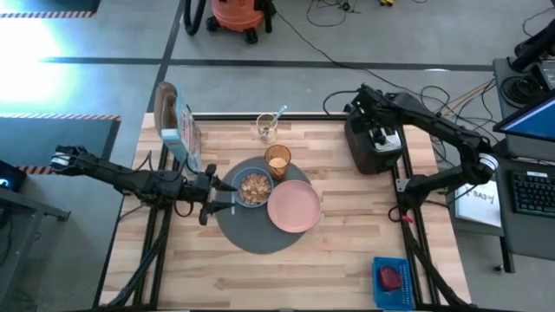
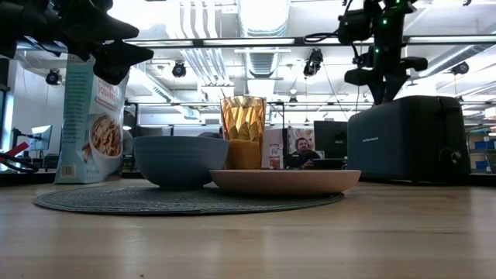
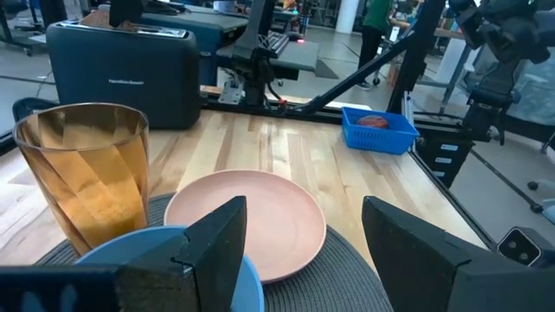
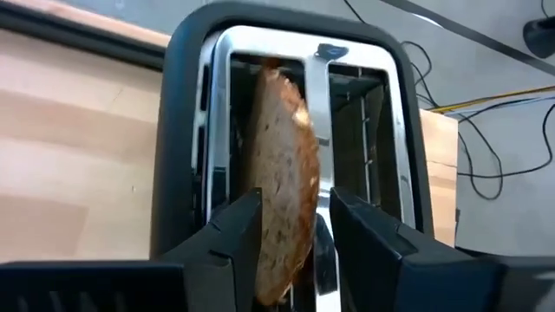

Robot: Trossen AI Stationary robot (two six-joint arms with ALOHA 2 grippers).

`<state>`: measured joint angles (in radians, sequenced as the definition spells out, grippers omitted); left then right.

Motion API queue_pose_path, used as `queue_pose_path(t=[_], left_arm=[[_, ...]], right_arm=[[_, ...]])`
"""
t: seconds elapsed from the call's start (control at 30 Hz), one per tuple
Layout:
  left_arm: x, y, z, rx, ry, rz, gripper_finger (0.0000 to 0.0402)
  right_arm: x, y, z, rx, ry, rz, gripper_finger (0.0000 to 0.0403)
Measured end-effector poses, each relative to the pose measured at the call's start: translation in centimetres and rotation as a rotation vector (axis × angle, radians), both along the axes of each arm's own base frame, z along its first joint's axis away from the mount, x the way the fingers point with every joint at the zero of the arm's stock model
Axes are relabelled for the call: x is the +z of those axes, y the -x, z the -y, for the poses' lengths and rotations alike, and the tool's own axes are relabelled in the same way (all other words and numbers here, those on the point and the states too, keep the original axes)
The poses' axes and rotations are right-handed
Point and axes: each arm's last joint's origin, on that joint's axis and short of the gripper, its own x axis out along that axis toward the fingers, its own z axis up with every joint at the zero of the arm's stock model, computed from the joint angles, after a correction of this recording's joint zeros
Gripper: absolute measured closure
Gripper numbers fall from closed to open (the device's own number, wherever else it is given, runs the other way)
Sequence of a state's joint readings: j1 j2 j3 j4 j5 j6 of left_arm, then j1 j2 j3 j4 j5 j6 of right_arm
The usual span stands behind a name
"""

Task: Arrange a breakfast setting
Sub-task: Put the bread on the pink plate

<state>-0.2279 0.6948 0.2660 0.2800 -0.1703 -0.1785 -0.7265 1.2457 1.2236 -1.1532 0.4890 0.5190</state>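
Observation:
A brown toast slice (image 4: 282, 165) stands upright in a slot of the black toaster (image 1: 373, 149) at the far right. My right gripper (image 4: 295, 234) points steeply down over it, open, one finger close on each side of the slice. On the dark-grey mat (image 1: 251, 230) sit the blue bowl (image 1: 254, 187) with cereal, the pink plate (image 1: 293, 206) and the amber tumbler (image 1: 277, 160). My left gripper (image 1: 221, 192) hovers open above the bowl's left rim. A light-blue spoon (image 1: 278, 114) leans in a clear glass (image 1: 266, 130). The red food piece (image 1: 392, 277) lies in a blue basket.
A cereal box (image 1: 178, 130) stands at the far left of the table. The blue basket (image 1: 392, 282) sits at the near right corner. Bare wood lies in front of the mat and between the plate and the toaster.

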Motion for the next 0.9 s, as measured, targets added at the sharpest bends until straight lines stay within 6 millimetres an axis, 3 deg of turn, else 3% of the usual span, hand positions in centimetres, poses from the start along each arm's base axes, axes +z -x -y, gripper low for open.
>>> queue_pose_path(t=[0.43, 0.9], left_arm=[[-0.1, 0.0, 0.0, 0.001, -0.006, -0.01, 0.0188], [-0.1, 0.1, 0.0, -0.003, -0.005, -0.012, 0.0188]], right_arm=[[-0.2, -0.5, 0.4, 0.008, 0.005, 0.02, 0.034], [-2.0, -1.5, 1.4, 0.034, -0.032, -0.072, 0.0345]])
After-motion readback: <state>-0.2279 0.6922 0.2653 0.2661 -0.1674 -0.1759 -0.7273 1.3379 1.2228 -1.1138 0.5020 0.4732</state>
